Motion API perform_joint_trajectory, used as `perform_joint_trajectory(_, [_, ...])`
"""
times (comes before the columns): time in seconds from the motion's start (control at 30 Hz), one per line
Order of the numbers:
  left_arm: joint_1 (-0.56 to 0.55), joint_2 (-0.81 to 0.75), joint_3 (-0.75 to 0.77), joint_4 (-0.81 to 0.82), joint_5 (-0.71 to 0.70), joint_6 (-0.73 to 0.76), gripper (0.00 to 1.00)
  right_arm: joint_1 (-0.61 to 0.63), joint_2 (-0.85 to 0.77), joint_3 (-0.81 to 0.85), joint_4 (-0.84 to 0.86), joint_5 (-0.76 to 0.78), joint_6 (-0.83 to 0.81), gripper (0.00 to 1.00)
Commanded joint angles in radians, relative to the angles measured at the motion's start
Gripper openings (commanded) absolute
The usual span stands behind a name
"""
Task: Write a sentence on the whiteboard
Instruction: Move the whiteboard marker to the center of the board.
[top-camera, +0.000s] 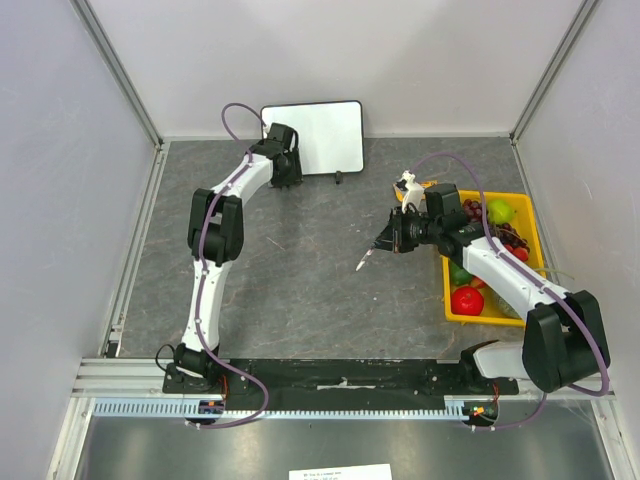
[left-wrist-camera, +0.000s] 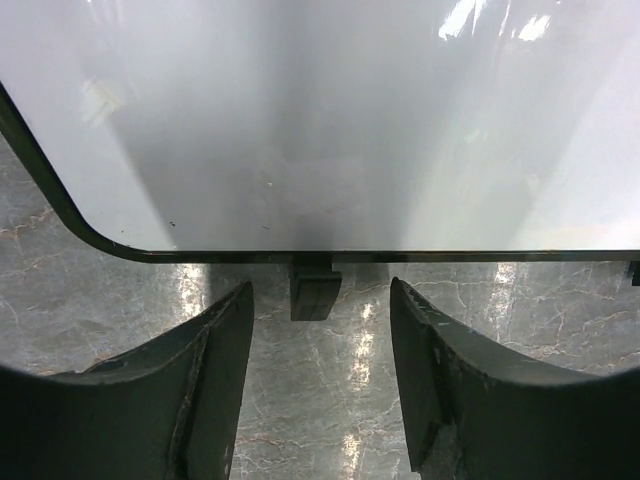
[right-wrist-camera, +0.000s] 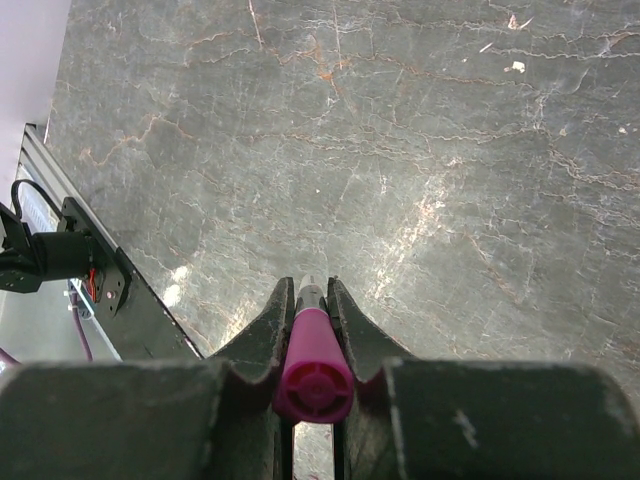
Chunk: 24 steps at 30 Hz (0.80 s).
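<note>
Left wrist: whiteboard (left-wrist-camera: 320, 120) edges cropped, left claw (left-wrist-camera: 320, 290) parted; right claw (right-wrist-camera: 310, 286) grips marker (right-wrist-camera: 312, 362).

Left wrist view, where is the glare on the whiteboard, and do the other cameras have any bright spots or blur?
Left wrist: the whiteboard has bright glare at its top right and a grey band down its middle, and the table below it mirrors light streaks. Right wrist: a pale sheen lies on the marbled table ahead of the pink marker, with the veins sharp. Top external: even light, no strong glare.

Whiteboard (top-camera: 325, 135) at table's (top-camera: 300, 290) rear, marker (top-camera: 366, 260) over mid-table, fruit (top-camera: 467, 300) in bin (top-camera: 485, 321) at right
</note>
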Motion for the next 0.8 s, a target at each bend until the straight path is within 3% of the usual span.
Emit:
perform_joint_trajectory(0.0, [0.005,0.035,0.050,-0.041,-0.036,0.034,0.61,-0.007,0.004,0.045,0.024,-0.019,-0.004,0.00])
perform_joint_trajectory(0.33, [0.005,0.095,0.151,-0.110,-0.063,0.085,0.50,-0.008,0.007,0.063,0.020,-0.028,0.006,0.00])
perform_joint_trajectory(0.57, [0.005,0.094,0.153,-0.116,-0.059,0.102,0.19,-0.008,0.010,0.071,0.017,-0.036,0.012,0.00])
perform_joint_trajectory(0.63, [0.005,0.089,0.147,-0.121,-0.057,0.103,0.05,-0.010,0.009,0.071,0.020,-0.036,0.012,0.00])
perform_joint_trajectory(0.77, [0.002,0.065,0.121,-0.124,-0.046,0.109,0.02,-0.010,0.004,0.073,0.017,-0.040,0.015,0.00])
